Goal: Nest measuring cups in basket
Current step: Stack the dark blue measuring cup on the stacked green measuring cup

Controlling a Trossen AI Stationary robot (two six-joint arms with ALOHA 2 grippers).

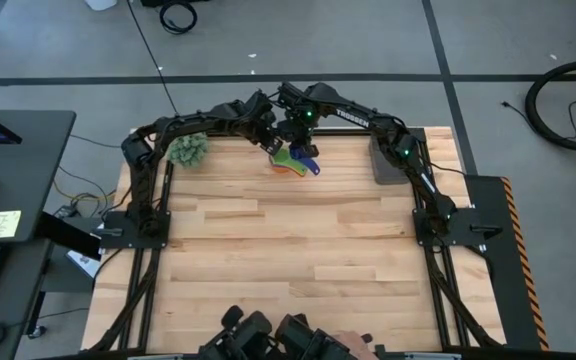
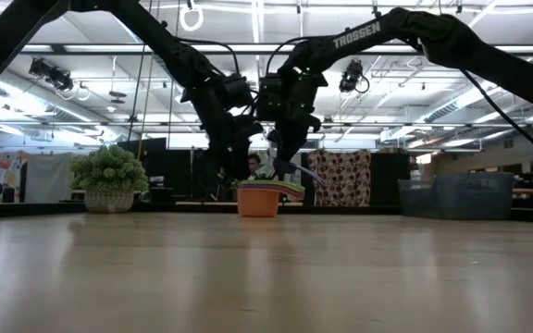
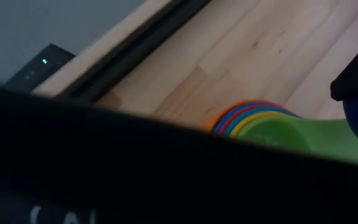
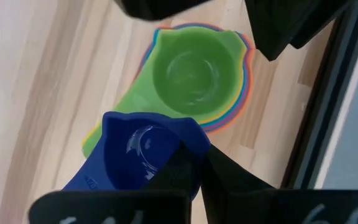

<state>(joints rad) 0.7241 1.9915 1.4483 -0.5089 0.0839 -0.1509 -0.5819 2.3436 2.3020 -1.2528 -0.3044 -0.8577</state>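
Note:
A nested stack of measuring cups [image 1: 286, 165] stands on the table near its far edge, orange lowest and green [image 4: 194, 74] on top. My right gripper [image 1: 306, 150] is shut on a dark blue cup [image 4: 145, 152] just above the stack. My left gripper [image 1: 273, 140] hovers close to the stack's left and far side. In the right wrist view its fingers [image 4: 288, 28] stand apart with nothing between them. The basket [image 1: 388, 160] sits at the far right of the table. My right gripper holds the dark blue cup by its wall [image 4: 188, 146] on the side away from the handle [image 4: 89, 180]. The fingers [image 4: 182, 171] come steeply from above and cover the place of contact. The cup hangs tilted, clear of the green cup below it.
A fuzzy green plant ball [image 1: 188, 150] sits at the far left, close to my left arm. The table's far edge rail [image 3: 135, 53] runs just behind the stack. Bare wood [image 1: 298, 260] spreads across the middle and near side.

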